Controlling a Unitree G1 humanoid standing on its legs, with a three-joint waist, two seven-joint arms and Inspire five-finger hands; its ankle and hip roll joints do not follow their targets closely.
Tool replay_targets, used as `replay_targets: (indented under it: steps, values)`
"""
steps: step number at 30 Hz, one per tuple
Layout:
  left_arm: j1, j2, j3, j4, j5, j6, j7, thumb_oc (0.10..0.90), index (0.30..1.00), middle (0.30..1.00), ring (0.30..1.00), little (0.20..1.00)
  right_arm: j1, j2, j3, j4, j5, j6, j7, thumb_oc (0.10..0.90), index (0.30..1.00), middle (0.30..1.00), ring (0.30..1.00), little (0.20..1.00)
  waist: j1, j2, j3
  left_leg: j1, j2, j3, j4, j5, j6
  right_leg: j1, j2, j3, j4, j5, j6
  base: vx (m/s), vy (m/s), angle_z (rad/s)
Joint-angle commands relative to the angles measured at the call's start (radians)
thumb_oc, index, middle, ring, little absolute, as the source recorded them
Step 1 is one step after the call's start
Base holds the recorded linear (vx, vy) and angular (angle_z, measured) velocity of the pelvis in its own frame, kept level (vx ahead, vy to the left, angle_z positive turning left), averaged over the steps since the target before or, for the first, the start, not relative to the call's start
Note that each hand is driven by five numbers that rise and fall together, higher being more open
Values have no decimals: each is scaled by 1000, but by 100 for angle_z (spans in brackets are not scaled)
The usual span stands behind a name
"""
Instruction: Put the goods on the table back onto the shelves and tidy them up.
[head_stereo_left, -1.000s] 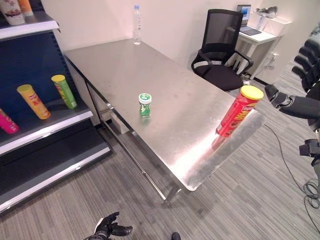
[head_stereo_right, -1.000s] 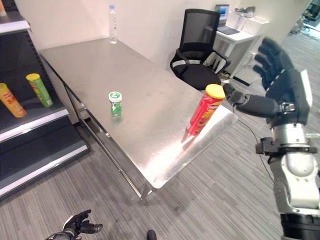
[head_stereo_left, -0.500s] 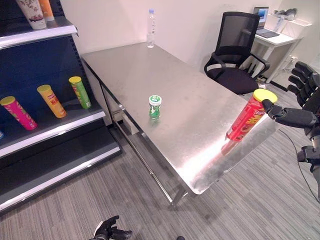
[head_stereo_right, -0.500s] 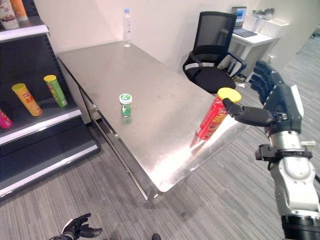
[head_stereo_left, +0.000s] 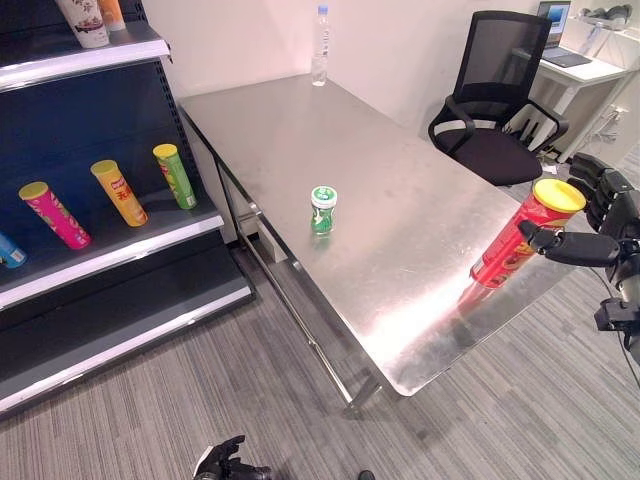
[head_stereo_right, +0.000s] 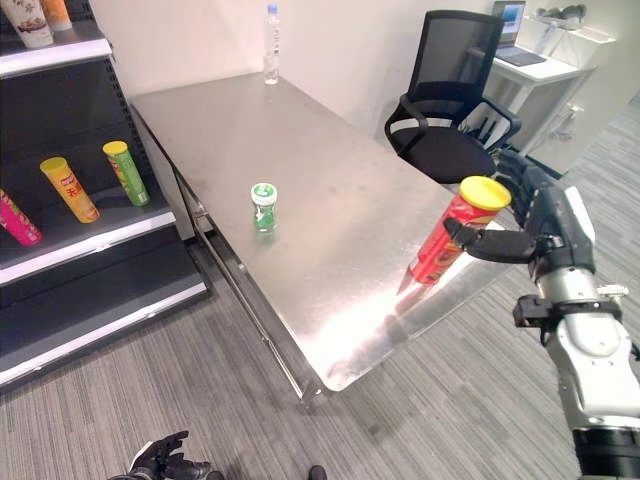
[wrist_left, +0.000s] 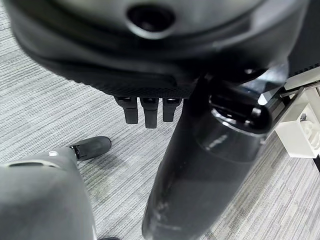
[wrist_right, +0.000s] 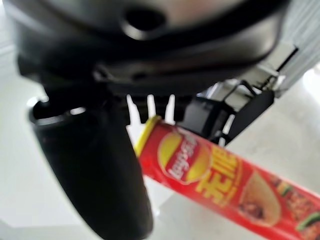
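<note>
**Right hand at the red can, right edge of the table**

I see the red can (head_stereo_right: 455, 233) with its yellow lid standing tilted at the table's (head_stereo_left: 300, 130) right edge. My right hand (head_stereo_right: 540, 222) sits just beside it, thumb laid against the can below the lid and fingers spread open behind it, not wrapped round. The small green jar (head_stereo_left: 322, 209) stands upright mid-table, well apart from the can, with bare steel all round it. A water bottle (head_stereo_left: 320, 45) stands at the far edge by the wall. The office chair (head_stereo_left: 495, 110) is close to the table's far right side. On the left, the shelf (head_stereo_left: 110, 235) holds green, orange and pink cans standing side by side. My left hand (head_stereo_left: 225, 464) hangs low over the carpet, fingers loosely curled, holding nothing.

Compared with a second ago, the thumb has come down from beside the can's lid to below it; the whole view has shifted, so the camera moved.
</note>
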Motion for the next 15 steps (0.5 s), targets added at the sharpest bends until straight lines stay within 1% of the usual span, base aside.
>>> replay_targets:
  steps: [1,9,15]
  values:
    - [-68,44,-23,-26,-15,-34,-5,800,900,900,900,900,-143,-96,-61,15,-10,-79,-39,800,900,900,900,900,43,-61,-17,86,-3,40,4,-117,-51,36,-8,-74,13,-58,61,0,0,0]
    - [-68,44,-34,-24,-16,-31,-4,800,900,900,900,900,-184,-104,-29,67,-25,-71,-59,800,900,900,900,900,51,-63,-16,84,-3,37,4,-117,-50,41,-10,-83,13,-62,61,0,2,1]
    - [-69,45,-45,-21,-28,-31,-6,800,900,900,900,900,-237,-119,22,120,38,-64,-39,800,900,900,900,900,58,-69,-14,82,-4,37,4,-114,-52,41,-12,-86,13,-61,61,0,0,0]
